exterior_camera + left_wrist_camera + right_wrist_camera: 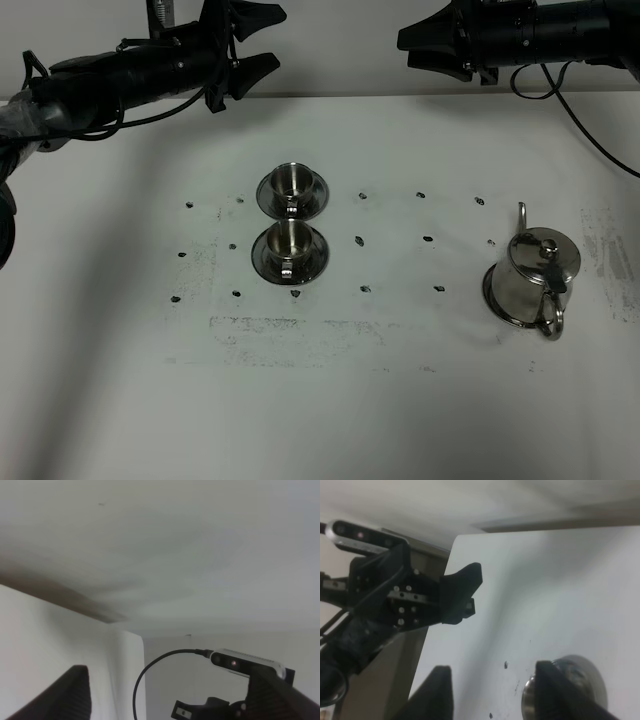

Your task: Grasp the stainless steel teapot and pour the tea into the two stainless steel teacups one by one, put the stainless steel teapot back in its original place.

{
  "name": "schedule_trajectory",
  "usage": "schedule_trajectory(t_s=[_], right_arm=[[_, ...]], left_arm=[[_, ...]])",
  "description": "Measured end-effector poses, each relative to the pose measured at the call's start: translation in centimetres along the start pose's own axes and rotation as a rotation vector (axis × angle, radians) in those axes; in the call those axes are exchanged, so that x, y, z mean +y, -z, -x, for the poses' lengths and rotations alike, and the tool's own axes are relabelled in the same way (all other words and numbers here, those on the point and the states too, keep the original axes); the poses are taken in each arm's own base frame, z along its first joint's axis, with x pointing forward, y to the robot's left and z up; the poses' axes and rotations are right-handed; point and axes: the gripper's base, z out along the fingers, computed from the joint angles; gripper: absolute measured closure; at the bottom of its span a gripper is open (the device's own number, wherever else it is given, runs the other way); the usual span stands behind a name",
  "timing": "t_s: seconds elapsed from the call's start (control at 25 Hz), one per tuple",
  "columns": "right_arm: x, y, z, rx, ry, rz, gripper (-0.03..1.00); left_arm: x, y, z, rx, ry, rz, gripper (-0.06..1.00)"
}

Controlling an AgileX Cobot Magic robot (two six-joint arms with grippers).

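Two cups, far teacup (292,181) and near teacup (289,238), show bare steel inside. Lidded teapot (540,262) stands upright, spout toward the surface's (330,400) far edge. Left tool (280,38) and right tool (410,48) gape, holding nothing.

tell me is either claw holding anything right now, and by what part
Nothing is held. The left claw and the right claw are both open and empty, raised well clear of the teapot.

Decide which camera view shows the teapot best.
The exterior high view: the teapot stands whole on the table, with spout, lid and handle visible. The left wrist view shows none of it. The right wrist view shows only a shiny round thing, half hidden by a finger; I cannot tell what it is.
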Motion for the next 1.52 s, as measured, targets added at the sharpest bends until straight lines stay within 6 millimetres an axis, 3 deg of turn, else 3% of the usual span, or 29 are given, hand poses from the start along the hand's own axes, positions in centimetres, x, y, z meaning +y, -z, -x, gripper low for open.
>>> schedule_trajectory(t_s=[0.32, 0.48, 0.68, 0.84, 1.0, 1.16, 1.36, 1.52], right_arm=[[-2.5, -0.8, -0.7, 0.010, -0.088, -0.045, 0.54], [-2.6, -0.8, -0.7, 0.010, -0.109, -0.049, 0.51], [-2.6, -0.8, -0.7, 0.010, -0.128, -0.049, 0.50], [-2.1, -0.7, -0.5, 0.013, -0.108, -0.040, 0.50], [-0.1, 0.0, 0.8, -0.001, 0.004, -0.045, 0.50], [1.6, 1.1, 2.2, 0.009, 0.194, -0.172, 0.50], [2.4, 2.7, 3.2, 0.025, 0.320, -0.378, 0.50], [2.5, 4.1, 3.2, 0.070, 0.332, -0.570, 0.50]], left_arm=[[2.0, -0.5, -0.5, 0.029, 0.055, 0.013, 0.31], [2.8, -0.6, -0.8, 0.048, 0.085, 0.015, 0.29], [2.6, -0.7, -1.0, 0.070, 0.083, -0.002, 0.27], [1.2, -0.8, -0.6, 0.085, 0.029, -0.049, 0.26], [-2.0, -0.5, 0.3, 0.094, -0.127, -0.045, 0.26], [-5.4, 0.2, 1.4, 0.098, -0.420, 0.064, 0.27], [-6.1, 0.8, 2.2, 0.112, -0.710, 0.302, 0.27], [-6.4, 1.8, 2.1, 0.232, -0.824, 0.497, 0.27]])
